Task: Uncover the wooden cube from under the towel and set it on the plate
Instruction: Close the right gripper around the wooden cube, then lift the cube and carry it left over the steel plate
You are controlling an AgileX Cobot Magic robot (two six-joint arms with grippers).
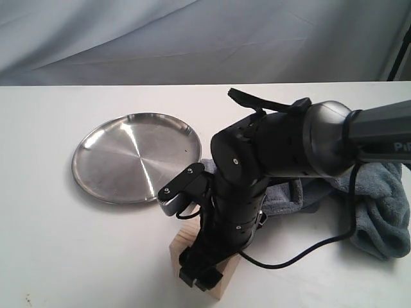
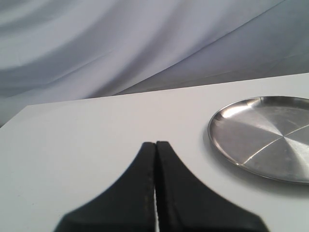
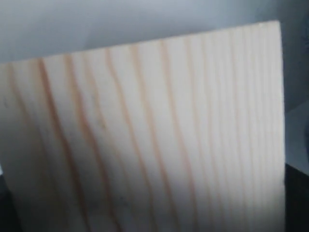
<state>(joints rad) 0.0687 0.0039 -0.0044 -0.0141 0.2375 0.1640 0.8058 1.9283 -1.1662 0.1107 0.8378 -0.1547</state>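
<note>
Nearest the camera, at the 6 o'clock edge of the white table (image 1: pixel 77 256), sits the wooden cube (image 1: pixel 180 251), pale with reddish grain lines. The right claw (image 1: pixel 200 277) is down over it, jaws spread wide with the cube between them. In the right wrist view the wood fills almost the whole picture, and a dark finger shows at each lower corner, right against the cube's sides, so the claw looks clamped on it. The cube rests on the table, apart from the plate.

A black cable (image 1: pixel 308 247) loops over the table just to the right of the cube. The black right arm (image 1: pixel 270 151) reaches in from 3 o'clock. The blue-grey towel (image 1: pixel 382 212) lies bunched at about 3 o'clock from the cube, partly under the arm.

The shiny round plate (image 1: pixel 131 157) lies at about 10 o'clock from the cube, bare.

The left claw (image 2: pixel 155 147) hangs over bare table with its two fingers pressed together and holding nothing.

Farthest back hangs a grey cloth backdrop (image 1: pixel 192 38).
</note>
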